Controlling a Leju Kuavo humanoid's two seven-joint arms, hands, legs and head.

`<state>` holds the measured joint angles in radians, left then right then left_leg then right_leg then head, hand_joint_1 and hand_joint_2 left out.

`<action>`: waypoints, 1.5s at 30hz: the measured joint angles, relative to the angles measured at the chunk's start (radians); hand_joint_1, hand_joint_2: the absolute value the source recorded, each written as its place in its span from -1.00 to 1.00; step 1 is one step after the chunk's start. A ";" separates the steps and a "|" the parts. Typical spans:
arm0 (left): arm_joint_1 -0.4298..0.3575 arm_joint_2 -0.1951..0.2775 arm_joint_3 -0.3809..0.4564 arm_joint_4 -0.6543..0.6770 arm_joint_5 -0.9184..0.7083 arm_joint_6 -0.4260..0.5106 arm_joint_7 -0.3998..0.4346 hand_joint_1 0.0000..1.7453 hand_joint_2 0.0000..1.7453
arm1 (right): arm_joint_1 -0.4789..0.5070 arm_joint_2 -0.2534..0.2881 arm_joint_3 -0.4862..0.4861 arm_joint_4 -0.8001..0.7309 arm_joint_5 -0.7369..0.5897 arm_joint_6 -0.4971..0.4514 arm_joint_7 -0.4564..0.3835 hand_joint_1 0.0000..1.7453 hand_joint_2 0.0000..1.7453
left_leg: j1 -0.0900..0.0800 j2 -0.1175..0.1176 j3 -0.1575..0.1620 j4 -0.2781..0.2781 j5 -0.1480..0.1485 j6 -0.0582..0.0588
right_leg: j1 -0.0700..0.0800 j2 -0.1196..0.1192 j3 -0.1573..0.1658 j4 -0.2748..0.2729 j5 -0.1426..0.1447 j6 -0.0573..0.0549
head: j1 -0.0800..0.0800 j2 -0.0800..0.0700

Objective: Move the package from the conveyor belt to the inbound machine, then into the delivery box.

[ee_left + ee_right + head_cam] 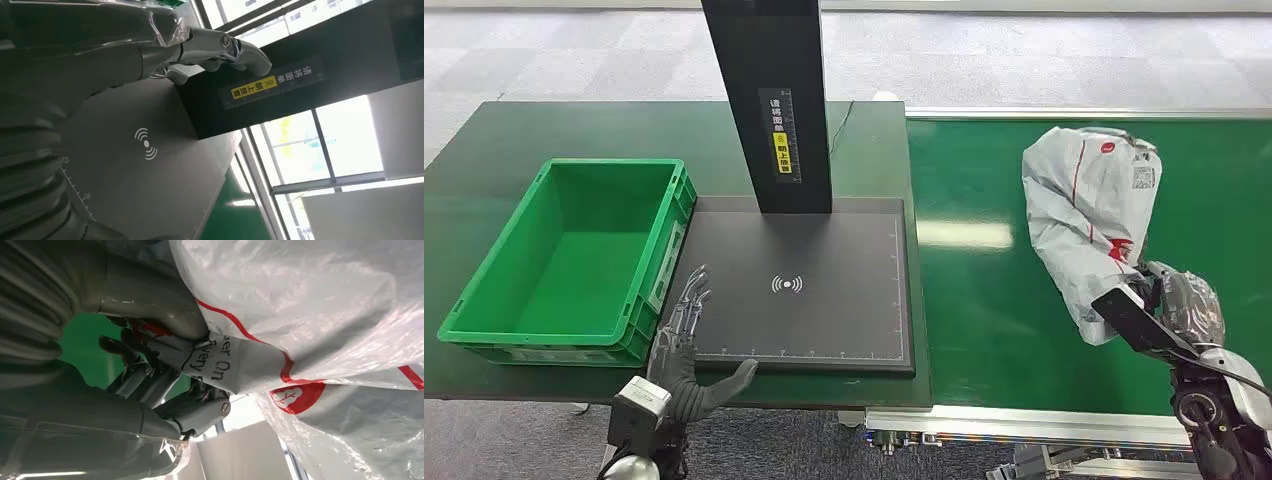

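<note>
A grey plastic package [1088,215] with red markings stands over the green conveyor belt [984,300] at the right. My right hand [1169,305] grips its lower end; in the right wrist view the thumb and fingers [165,345] pinch the crumpled bag [320,330]. The inbound machine's black scan plate [824,290] with a white signal mark lies in the middle, under a black post [769,100]. The green delivery box [574,255] stands empty at the left. My left hand [684,345] is open, fingers spread, at the plate's near-left corner, holding nothing; the left wrist view shows its fingers [220,47] above the plate [150,160].
The dark green table [484,170] carries the box and plate. The table's front edge runs beneath my left wrist. The conveyor's metal frame [1024,425] borders the belt in front. Grey floor tiles lie beyond.
</note>
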<state>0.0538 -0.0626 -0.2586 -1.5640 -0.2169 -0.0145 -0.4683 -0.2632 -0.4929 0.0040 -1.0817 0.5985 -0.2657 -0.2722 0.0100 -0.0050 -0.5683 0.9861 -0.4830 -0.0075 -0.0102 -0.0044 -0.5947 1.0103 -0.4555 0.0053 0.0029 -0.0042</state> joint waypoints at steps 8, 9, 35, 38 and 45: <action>-0.012 0.003 0.000 0.007 0.023 0.012 -0.031 -1.00 1.00 | 0.003 0.022 0.062 -0.142 0.058 0.077 -0.151 1.00 1.00 | 0.000 0.000 0.000 0.000 0.000 0.000 | 0.000 0.000 0.000 0.000 0.000 0.000 | 0.000 0.000; -0.016 0.004 0.000 0.009 0.025 0.010 -0.035 -1.00 1.00 | 0.002 0.016 0.087 -0.161 0.072 0.107 -0.164 1.00 1.00 | 0.000 0.000 0.000 0.000 0.000 0.000 | 0.000 0.000 0.000 0.000 0.000 0.000 | 0.000 0.000; -0.072 0.004 -0.016 0.045 0.039 -0.052 -0.045 -1.00 1.00 | -0.500 0.098 0.924 -0.001 0.259 0.304 -0.233 1.00 1.00 | 0.000 0.005 0.002 0.000 0.001 0.000 | 0.000 0.004 0.001 0.000 0.001 0.000 | 0.000 0.000; -0.078 0.002 -0.024 0.048 0.041 -0.059 -0.042 -1.00 1.00 | -0.518 0.145 0.963 0.068 0.224 0.276 -0.244 1.00 1.00 | 0.000 0.005 0.002 0.000 0.001 0.000 | 0.000 0.004 0.001 0.000 0.001 0.000 | 0.000 0.000; -0.100 0.002 -0.043 0.063 0.051 -0.076 -0.034 -1.00 1.00 | -0.519 0.230 1.013 0.201 0.217 0.203 -0.198 1.00 1.00 | 0.000 0.005 0.002 0.000 0.001 0.000 | 0.000 0.004 0.001 0.000 0.001 0.000 | 0.000 0.000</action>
<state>-0.0466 -0.0607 -0.3017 -1.5011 -0.1661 -0.0907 -0.5027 -0.7820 -0.2627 1.0171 -0.8810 0.8155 -0.0630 -0.4703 0.0100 0.0001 -0.5662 0.9861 -0.4822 -0.0073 -0.0100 -0.0008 -0.5942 1.0108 -0.4548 0.0052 0.0029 -0.0042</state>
